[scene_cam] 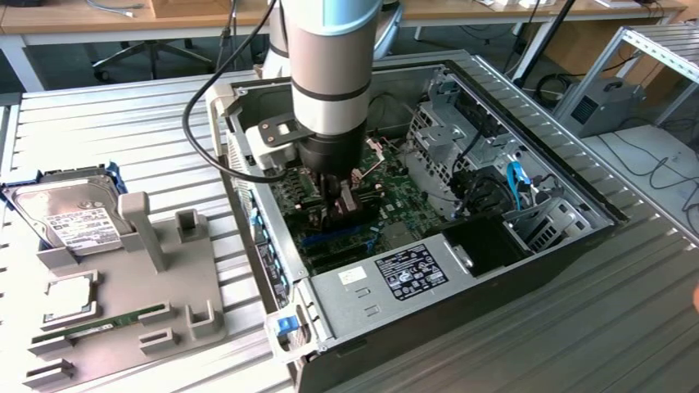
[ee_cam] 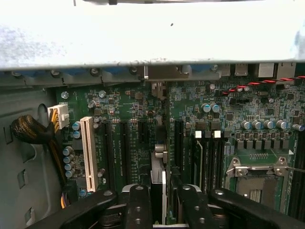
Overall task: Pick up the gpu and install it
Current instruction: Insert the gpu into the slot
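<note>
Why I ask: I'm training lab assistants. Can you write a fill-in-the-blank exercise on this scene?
1. The pincer grips the ____ edge-on above the motherboard.
2. The arm reaches down into the open ____ case.
3. Outside the case, the hard drive bears a ____ label.
Missing words: gpu; computer; white.
</note>
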Robot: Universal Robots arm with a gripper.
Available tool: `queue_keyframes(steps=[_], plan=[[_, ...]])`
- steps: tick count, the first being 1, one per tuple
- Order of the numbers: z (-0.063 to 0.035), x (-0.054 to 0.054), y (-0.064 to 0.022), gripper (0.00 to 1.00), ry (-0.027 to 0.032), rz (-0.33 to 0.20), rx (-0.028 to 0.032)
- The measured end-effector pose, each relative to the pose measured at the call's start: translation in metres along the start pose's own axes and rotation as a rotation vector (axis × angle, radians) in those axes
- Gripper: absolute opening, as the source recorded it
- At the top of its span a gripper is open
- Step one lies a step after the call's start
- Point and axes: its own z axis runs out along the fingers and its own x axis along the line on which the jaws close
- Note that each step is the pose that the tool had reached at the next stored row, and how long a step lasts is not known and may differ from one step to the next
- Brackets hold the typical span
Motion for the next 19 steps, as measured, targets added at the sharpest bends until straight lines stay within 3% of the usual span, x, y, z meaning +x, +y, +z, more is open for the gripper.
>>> queue_keyframes(steps=[19], plan=[[0.0103, 0.000, 0.0011, 0.26, -0.0009, -0.005, 0.0004]])
